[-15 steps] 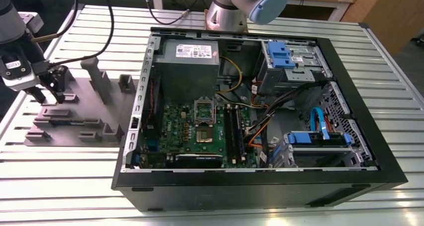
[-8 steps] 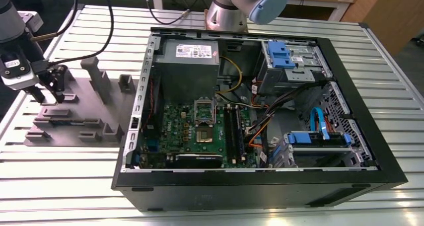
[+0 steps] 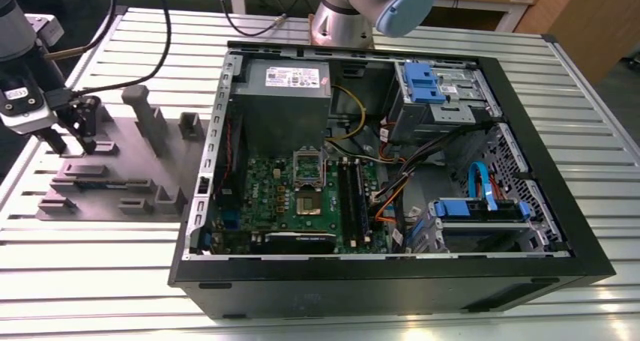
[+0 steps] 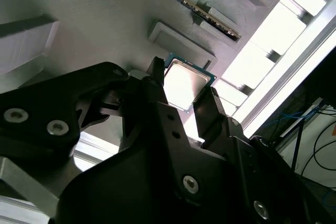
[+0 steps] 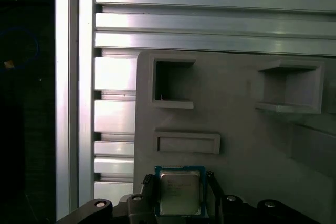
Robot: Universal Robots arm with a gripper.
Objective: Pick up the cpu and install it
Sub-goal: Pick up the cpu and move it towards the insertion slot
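The cpu (image 5: 179, 195) is a small square chip with a silvery top and a thin blue rim, held above the grey fixture block (image 3: 115, 183) at the exterior view's left. My gripper (image 3: 72, 145) stands straight over it. In both wrist views a black finger (image 4: 156, 77) presses one edge of the cpu (image 4: 185, 81) and the other finger (image 5: 212, 182) sits against the opposite edge. The gripper (image 5: 180, 184) is shut on the chip, which is raised clear of the block's surface.
The open black computer case (image 3: 560, 228) lies right of the block, with the green motherboard (image 3: 270, 198) and its bare socket (image 3: 308, 201) inside. Tall posts (image 3: 145, 116) rise from the block near the gripper. Slotted aluminium table (image 3: 90, 258) surrounds everything.
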